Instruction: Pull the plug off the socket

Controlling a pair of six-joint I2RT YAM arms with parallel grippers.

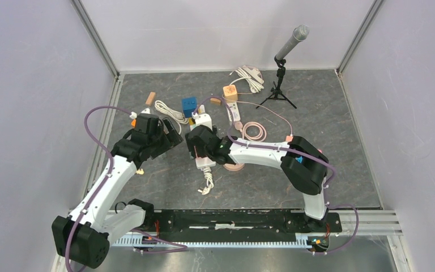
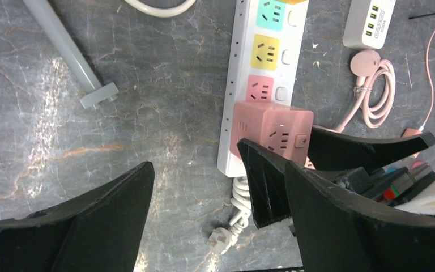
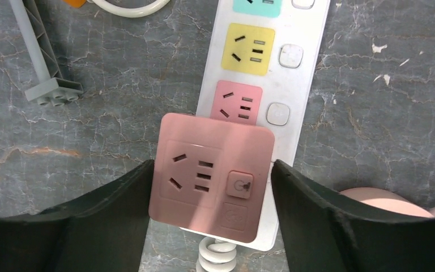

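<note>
- Pink cube plug sits on the near-end socket of the white power strip, next to the coiled cable exit, mid-worktop.
- Right gripper: fingers astride the cube's two opposite side walls, closing on it.
- Left gripper: fingers spread, holding nothing, hovering just left of the strip.
- Handling, judged: hard, smooth plastic, light and rigid. The flat side walls are the place to hold it. The resistance is in the pin friction, so the light strip probably lifts with it unless pinned.
- Orientation: cube's socket face looks up and its pins point down, so extraction is straight up. The cube is roughly square with no clear long axis. The strip runs near-to-far.
</note>
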